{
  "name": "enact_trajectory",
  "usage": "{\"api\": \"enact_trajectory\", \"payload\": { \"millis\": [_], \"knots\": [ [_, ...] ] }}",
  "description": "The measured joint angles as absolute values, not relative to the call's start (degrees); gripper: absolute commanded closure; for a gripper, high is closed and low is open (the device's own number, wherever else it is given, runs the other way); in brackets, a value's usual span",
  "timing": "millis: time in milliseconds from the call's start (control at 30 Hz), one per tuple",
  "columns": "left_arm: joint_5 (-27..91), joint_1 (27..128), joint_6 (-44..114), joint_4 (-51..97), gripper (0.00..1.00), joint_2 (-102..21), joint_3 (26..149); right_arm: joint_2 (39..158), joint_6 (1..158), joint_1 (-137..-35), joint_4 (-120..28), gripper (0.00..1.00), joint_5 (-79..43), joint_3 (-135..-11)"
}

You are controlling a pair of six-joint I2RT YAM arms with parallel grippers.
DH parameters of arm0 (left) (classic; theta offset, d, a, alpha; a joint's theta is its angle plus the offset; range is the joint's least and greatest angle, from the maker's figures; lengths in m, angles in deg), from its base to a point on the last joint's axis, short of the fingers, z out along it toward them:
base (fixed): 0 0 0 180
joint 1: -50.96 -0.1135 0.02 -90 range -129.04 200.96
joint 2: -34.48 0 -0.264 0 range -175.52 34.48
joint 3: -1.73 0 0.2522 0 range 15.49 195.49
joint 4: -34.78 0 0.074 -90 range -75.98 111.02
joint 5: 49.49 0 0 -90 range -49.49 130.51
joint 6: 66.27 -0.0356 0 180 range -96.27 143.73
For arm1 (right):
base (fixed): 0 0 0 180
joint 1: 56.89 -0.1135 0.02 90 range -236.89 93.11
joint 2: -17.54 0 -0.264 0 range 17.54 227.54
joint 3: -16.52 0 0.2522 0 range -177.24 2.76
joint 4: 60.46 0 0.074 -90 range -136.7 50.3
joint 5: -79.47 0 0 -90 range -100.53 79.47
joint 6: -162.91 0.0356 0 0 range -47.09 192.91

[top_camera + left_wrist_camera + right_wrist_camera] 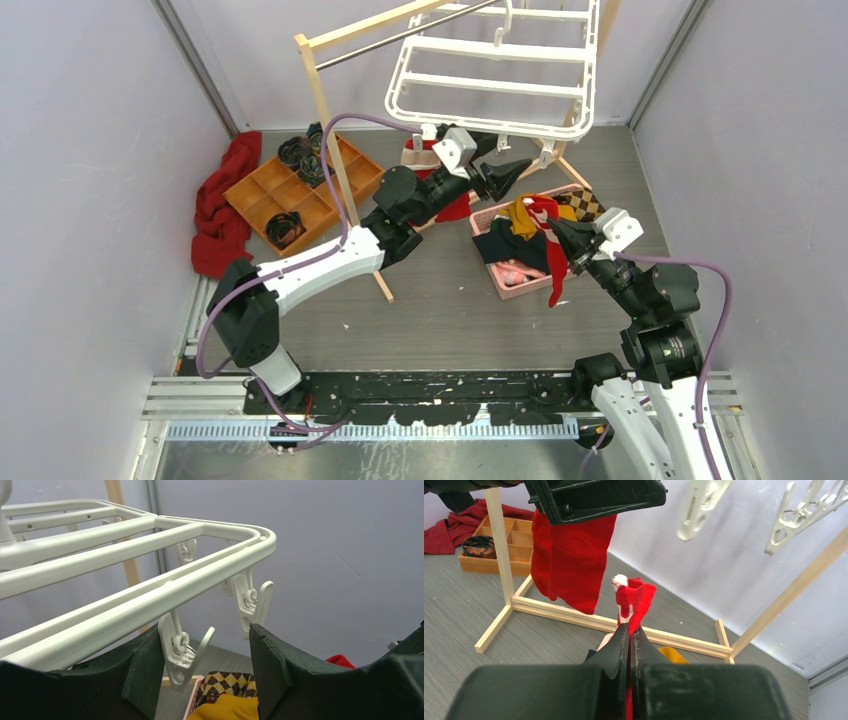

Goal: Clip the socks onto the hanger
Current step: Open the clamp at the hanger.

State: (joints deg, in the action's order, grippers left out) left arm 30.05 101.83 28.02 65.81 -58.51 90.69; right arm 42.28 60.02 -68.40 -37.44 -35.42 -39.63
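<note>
risk: left hand, fingers apart astride a clip on the hanger at 12 o'clock, may slip off it; right hand, pinched shut on a sock at 4 o'clock, then misses.

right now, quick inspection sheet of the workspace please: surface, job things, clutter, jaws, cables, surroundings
surface: grey table, a few pale specks
job's things: white hanger hung on the wooden rack; one red sock in the right jaws; a second red sock hangs behind the left arm, its clip hidden
clutter: pink basket of mixed garments; wooden tray with dark rolls; dark red cloth by the left wall
grippers: left jaws open with a hanger clip between them; right jaws shut on the sock
cables: purple cable on the left arm, another on the right; neither looks snagged
surroundings: plain pale walls; nothing else seen
</note>
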Motion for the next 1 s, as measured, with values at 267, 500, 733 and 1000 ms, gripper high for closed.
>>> {"api": "enact_trajectory", "payload": {
  "millis": [267, 500, 733, 1000],
  "knots": [
    [30.47, 101.83, 28.74, 66.23, 0.44, -58.77, 91.35, 42.28, 60.04, -68.40, -38.12, 0.99, -35.42, -39.48],
    [30.47, 101.28, 29.75, 66.64, 0.44, -58.77, 91.35, 42.28, 60.04, -68.40, -38.29, 0.99, -35.42, -39.30],
    [30.42, 100.41, 30.23, 66.47, 0.39, -58.66, 91.35, 42.28, 60.22, -68.40, -38.60, 0.99, -35.44, -38.93],
    [30.42, 98.68, 31.52, 65.97, 0.33, -58.60, 91.35, 42.28, 60.68, -68.40, -38.93, 0.99, -35.46, -38.69]
  ]
}}
